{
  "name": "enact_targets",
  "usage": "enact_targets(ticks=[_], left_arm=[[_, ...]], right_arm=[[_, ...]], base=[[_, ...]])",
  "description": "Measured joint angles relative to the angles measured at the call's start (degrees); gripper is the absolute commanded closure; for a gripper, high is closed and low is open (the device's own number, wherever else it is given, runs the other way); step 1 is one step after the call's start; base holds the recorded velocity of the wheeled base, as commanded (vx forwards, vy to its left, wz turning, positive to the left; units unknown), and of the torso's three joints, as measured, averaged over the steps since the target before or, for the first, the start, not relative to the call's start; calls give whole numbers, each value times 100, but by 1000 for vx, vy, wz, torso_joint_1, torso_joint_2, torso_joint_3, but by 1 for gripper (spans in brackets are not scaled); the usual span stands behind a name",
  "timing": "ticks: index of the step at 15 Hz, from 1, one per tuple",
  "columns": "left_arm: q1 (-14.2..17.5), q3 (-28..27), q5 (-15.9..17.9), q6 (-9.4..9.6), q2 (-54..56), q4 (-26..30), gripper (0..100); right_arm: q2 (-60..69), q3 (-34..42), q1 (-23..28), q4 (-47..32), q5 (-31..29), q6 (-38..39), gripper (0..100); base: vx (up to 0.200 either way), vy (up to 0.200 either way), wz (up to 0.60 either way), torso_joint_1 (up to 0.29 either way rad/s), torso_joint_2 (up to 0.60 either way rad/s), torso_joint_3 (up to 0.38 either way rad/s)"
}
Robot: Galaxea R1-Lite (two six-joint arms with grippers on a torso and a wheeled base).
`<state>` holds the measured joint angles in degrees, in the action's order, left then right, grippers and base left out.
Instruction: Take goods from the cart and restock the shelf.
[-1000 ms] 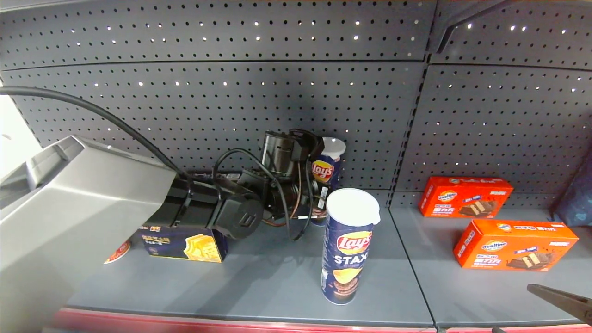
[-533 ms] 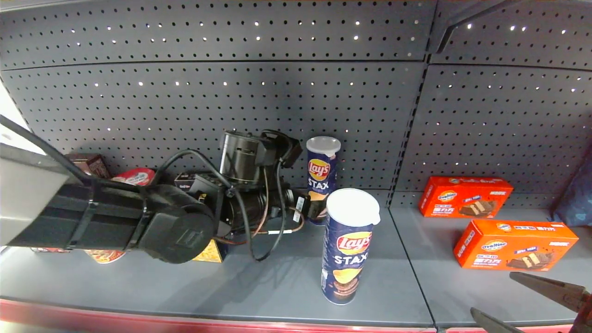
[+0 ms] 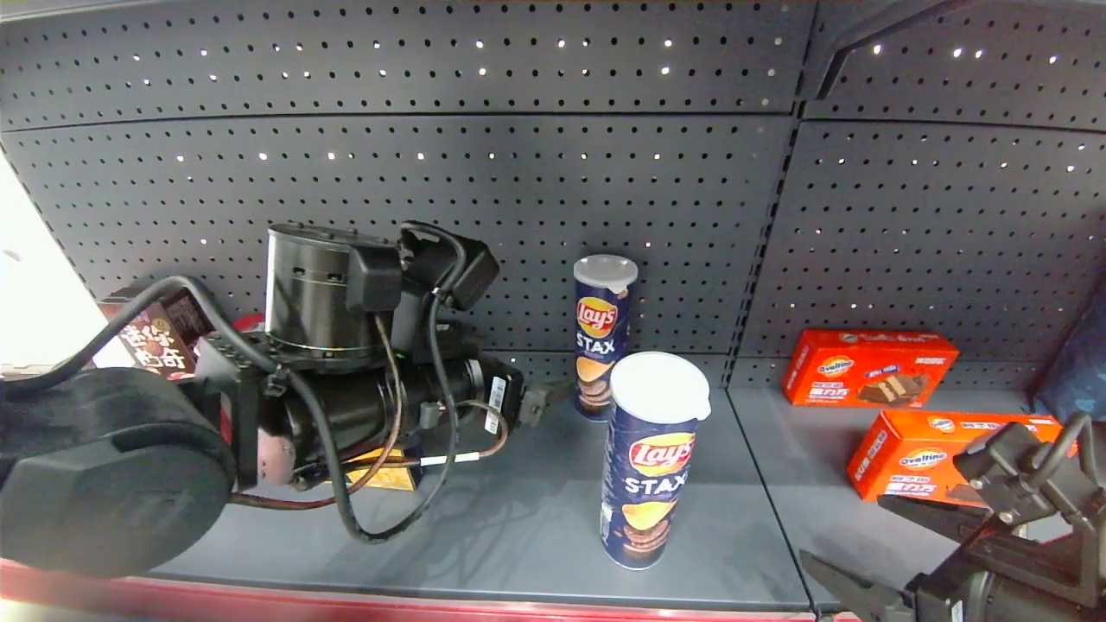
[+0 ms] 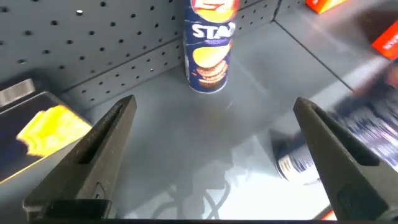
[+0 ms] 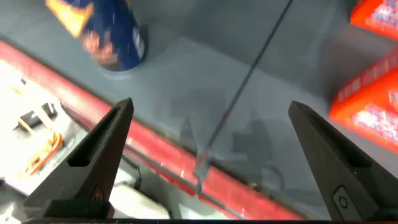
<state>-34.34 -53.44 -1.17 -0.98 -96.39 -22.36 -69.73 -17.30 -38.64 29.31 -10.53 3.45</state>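
Observation:
Two dark blue chip cans with white lids stand upright on the grey shelf. The rear can is near the pegboard; the front can is closer to the shelf edge. My left gripper is open and empty, a short way left of the rear can, apart from it. My right gripper is open and empty at the lower right, above the red shelf edge, to the right of the front can.
Two orange boxes lie on the right shelf section. A navy and yellow box sits under my left arm, and a brown box stands at the far left. The perforated back panel closes the rear.
My left gripper has drawn back to the left from the rear can, leaving it upright. My right gripper has moved further into view at the lower right.

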Motion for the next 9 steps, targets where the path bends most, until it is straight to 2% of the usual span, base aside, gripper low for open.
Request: enact_targets(ticks=[3,5,7,9], left_arm=[[55,425,-22,27,499,44,0],[83,686,-104,40,847,288,0],[94,846,-277,49,1131,397,0],[146,891,-301,76,1309,397,0]], right_arm=[[-532,-391,-7,160,-117,-4,0],[-912,-651,-7,189,-252,2,0],[-1312,-878,-16,301,-356,22,0],[-1679,-1090,-38,389,-383,22,0]], base=[[0,0,0,0,0,0],[0,0,0,0,0,0],[0,0,0,0,0,0],[0,0,0,0,0,0]])
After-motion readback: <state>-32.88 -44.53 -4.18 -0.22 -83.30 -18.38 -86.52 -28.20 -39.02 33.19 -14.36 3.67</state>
